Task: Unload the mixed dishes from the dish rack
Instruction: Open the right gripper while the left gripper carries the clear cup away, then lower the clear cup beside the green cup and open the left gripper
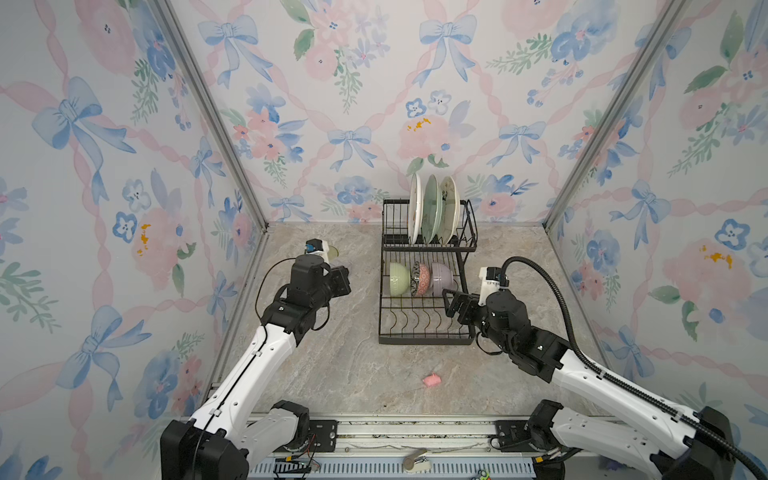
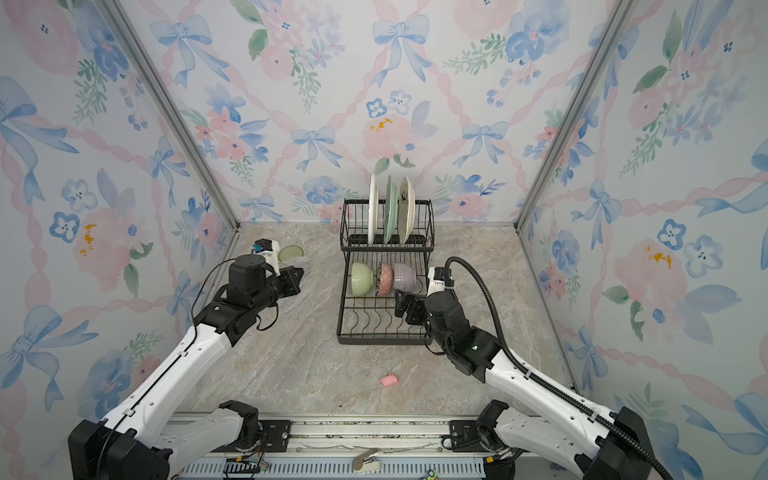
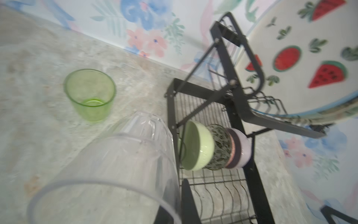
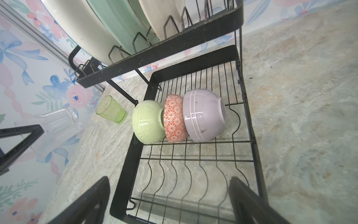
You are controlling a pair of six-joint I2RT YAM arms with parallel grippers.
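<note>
Three plates (image 1: 432, 210) upright on edge in upper tier of dish rack (image 1: 426, 338); three bowls (image 1: 420, 278) on their sides at back of lower tier. Rack at twelve o'clock of tabletop (image 1: 353, 365). Green tumbler (image 3: 90, 95) upright on tabletop, ten o'clock of rack. Clear glass (image 3: 120, 164) tilted, grasped in clenched left gripper (image 2: 293, 280), nine o'clock of rack. Right gripper (image 1: 453, 307) spread wide, empty, at four o'clock edge of lower tier.

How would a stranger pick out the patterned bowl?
Find the black wire dish rack at the back. On its lower tier three bowls stand on edge. The patterned bowl is the middle one: orange lattice, between the plain green bowl and plain lavender bowl.
</note>
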